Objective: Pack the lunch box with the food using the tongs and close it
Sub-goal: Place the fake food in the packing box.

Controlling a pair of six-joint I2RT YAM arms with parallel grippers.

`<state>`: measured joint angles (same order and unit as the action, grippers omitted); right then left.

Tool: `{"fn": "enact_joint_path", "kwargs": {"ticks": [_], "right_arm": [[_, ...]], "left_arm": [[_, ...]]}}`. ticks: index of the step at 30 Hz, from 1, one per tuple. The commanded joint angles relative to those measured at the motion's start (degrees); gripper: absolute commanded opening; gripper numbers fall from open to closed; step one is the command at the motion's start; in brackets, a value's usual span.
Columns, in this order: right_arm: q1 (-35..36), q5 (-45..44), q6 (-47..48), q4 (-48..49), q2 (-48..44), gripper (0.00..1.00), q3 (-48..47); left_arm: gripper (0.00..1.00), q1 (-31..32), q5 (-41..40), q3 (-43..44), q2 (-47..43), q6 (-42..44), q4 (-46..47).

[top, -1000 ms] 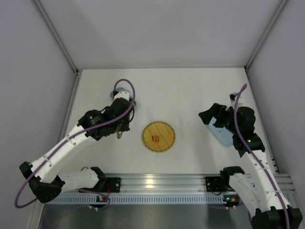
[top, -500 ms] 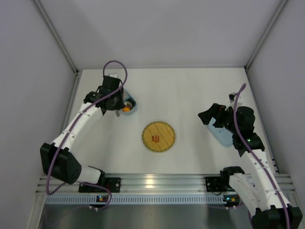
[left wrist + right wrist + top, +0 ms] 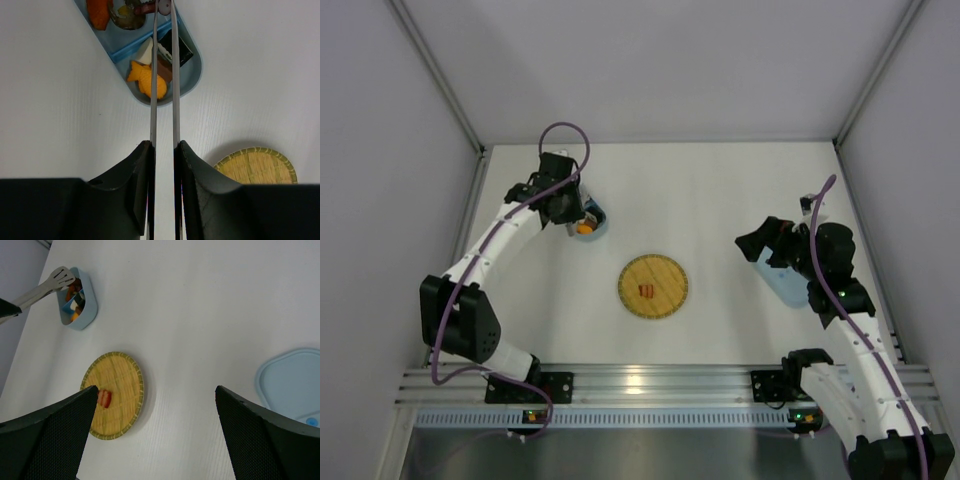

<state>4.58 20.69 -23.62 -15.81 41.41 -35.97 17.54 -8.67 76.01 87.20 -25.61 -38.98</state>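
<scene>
My left gripper (image 3: 164, 145) is shut on the silver tongs (image 3: 153, 100), whose arms reach out over the light-blue lunch box (image 3: 195, 70). The tong tips hang over its far compartment; I cannot tell if they hold a piece. Food lies in the box: an orange fish-shaped piece (image 3: 147, 82), a white and black piece (image 3: 172, 47) and an orange piece (image 3: 100, 12). From above, the left gripper (image 3: 563, 200) is at the box (image 3: 588, 224), far left. One red food piece (image 3: 646, 291) lies on the yellow woven plate (image 3: 670, 275). My right gripper (image 3: 156, 390) stands open and empty next to the lid (image 3: 292, 382).
The lid (image 3: 790, 285) lies flat at the right, partly under the right arm. The plate (image 3: 122, 385) sits between box and lid. Side walls stand close to the box on the left and to the lid on the right.
The left arm has swung from beside the plate back, so the tongs now reach over the lunch box. The right arm, plate and lid have not moved.
</scene>
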Motion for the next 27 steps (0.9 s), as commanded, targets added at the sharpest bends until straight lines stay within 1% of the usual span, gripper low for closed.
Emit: {"fn": "enact_joint_path", "kwargs": {"ticks": [1,11,13,15,18,21,27], "right_arm": [[-0.89,0.49,0.5,2.72,0.16,1.0,0.37],[-0.89,0.58,0.5,2.63,0.52,0.99,0.54],[-0.89,0.58,0.5,2.72,0.51,1.0,0.46],[-0.89,0.58,0.5,2.72,0.6,1.0,0.46],[-0.97,0.67,0.68,2.72,0.52,1.0,0.37],[-0.89,0.49,0.59,2.72,0.6,0.99,0.37],[-0.89,0.58,0.59,2.98,0.87,0.99,0.28]], "left_arm": [[0.31,-1.02,-0.04,2.3,0.25,-0.59,3.82],[0.31,-3.48,0.58,2.13,1.13,-1.46,4.44],[0.33,-3.74,0.58,2.13,1.48,-1.55,4.35],[0.4,-3.92,0.4,1.87,1.66,-1.81,4.53],[0.46,-4.01,0.58,1.78,1.92,-1.64,4.62],[0.49,-4.09,0.4,1.78,2.18,-1.64,4.62],[0.49,-4.71,0.67,1.78,2.36,-1.73,4.62]]}}
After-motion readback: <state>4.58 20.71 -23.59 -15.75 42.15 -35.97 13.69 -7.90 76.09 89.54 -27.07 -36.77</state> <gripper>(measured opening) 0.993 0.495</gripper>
